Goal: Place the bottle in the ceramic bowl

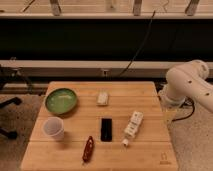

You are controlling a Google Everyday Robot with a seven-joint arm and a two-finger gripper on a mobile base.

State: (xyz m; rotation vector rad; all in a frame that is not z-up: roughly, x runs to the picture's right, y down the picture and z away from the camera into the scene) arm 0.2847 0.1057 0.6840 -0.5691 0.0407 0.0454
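The white squarish bottle (133,123) lies on its side on the right part of the wooden table (145,92), with its round cap (125,142) pointing towards the front edge. The green ceramic bowl (61,100) sits at the table's back left and has nothing in it. The white arm (190,84) shows, bent beside the table's right edge, to the right of and behind the bottle. My gripper is in view at the arm's lower end, open and pointing down.
A translucent white plastic cup (53,128) stands in front of the bowl. A pale rectangular block (102,98) lies at the back centre, a flat black object (106,129) in the middle, and a slender red-brown object (88,148) near the front. A black cable (137,50) hangs behind the table.
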